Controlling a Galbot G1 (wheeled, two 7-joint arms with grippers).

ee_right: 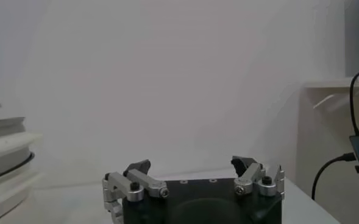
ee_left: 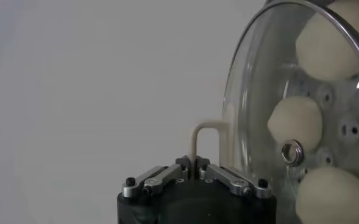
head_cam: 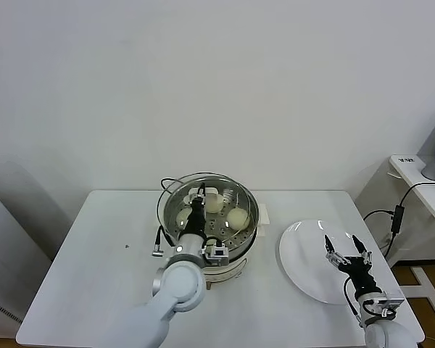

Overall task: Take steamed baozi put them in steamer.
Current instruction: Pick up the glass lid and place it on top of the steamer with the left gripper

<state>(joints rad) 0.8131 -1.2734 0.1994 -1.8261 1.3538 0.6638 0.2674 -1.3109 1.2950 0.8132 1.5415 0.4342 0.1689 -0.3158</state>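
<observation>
Fingers, left (ee_left: 194,165): pinched on glass lid's (ee_left: 270,109) white handle over steamer (head_cam: 248,226), mid-counter. Fingers, right (head_cam: 348,252): spread wide, idle above plate (head_cam: 297,254) by right edge. Baozi (head_cam: 237,217): inside steamer. Advice: I should lower lid level, centred on rim.

A bare lab-style test room: a plain white wall (head_cam: 217,87) behind a white rectangular counter (head_cam: 94,254), with a white side desk (head_cam: 413,170) and trailing black cables (head_cam: 400,210) beyond the right claw (head_cam: 348,252).
</observation>
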